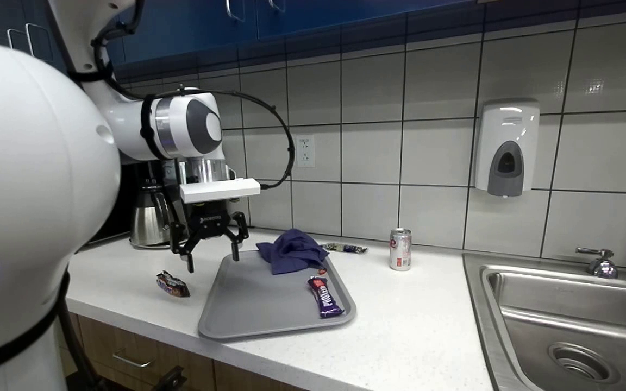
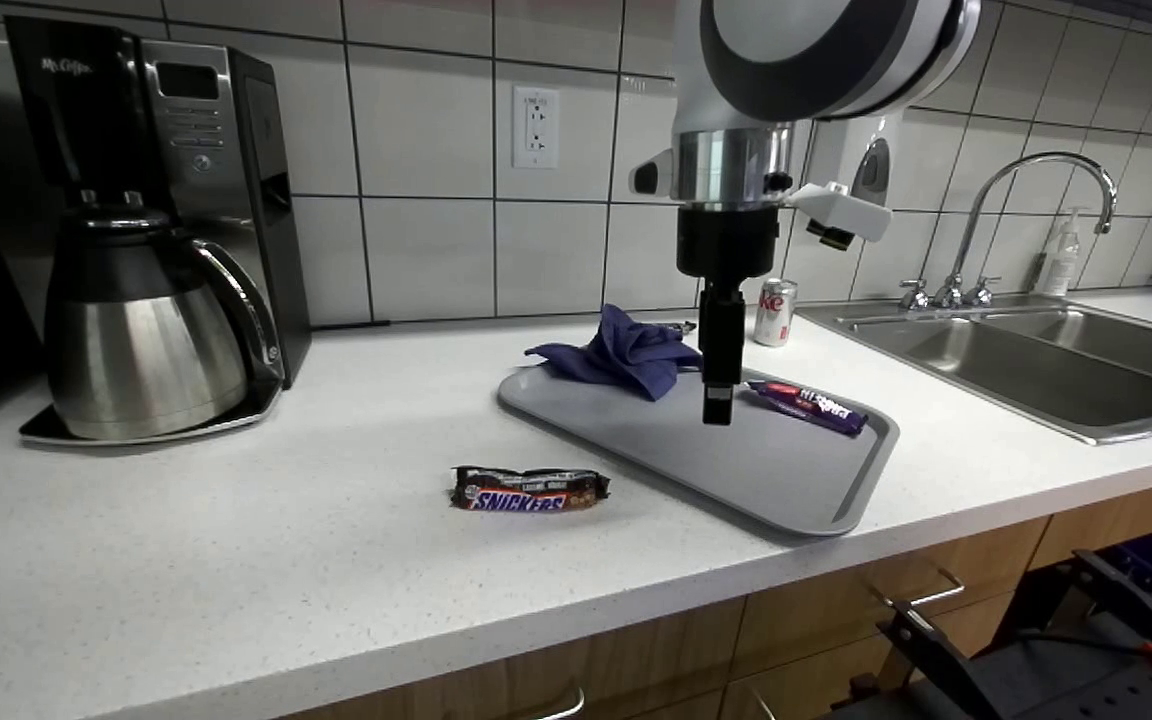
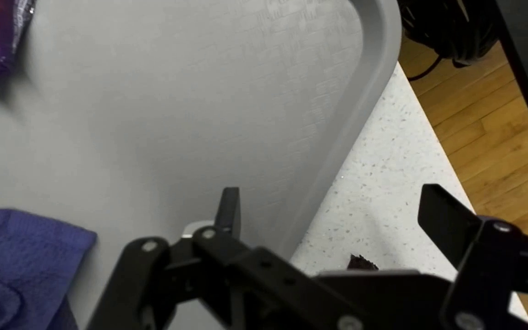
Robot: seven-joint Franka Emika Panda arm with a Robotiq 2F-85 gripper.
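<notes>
Wrist view coverage of the Snickers bar (image 2: 531,490) is reduced to one dark, jagged tip, since the rest is hidden by the gripper (image 1: 213,262). In both exterior views the bar is shown laid on the white counter (image 2: 336,560), beside the gray tray (image 1: 258,307) and apart from it. The gripper's jaws are spread wide and empty, raised above counter and tray near the bar; in an exterior view their gap is concealed, only one finger (image 2: 718,405) being seen edge-on. On the tray, a bunched blue cloth (image 1: 291,252) and a purple protein bar (image 1: 325,297) are seen, both cut off in the wrist view. A small reddish piece (image 1: 322,271) between them can hardly be made out. A green-wrapped bar (image 1: 347,248) is partly hidden behind the cloth, near an upright soda can (image 1: 400,250). Farther out, a soap dispenser (image 2: 875,172) is partly blocked by the arm (image 2: 731,165) in an exterior view, and the sink (image 1: 484,296) is cut off at the frame's edge in both.
</notes>
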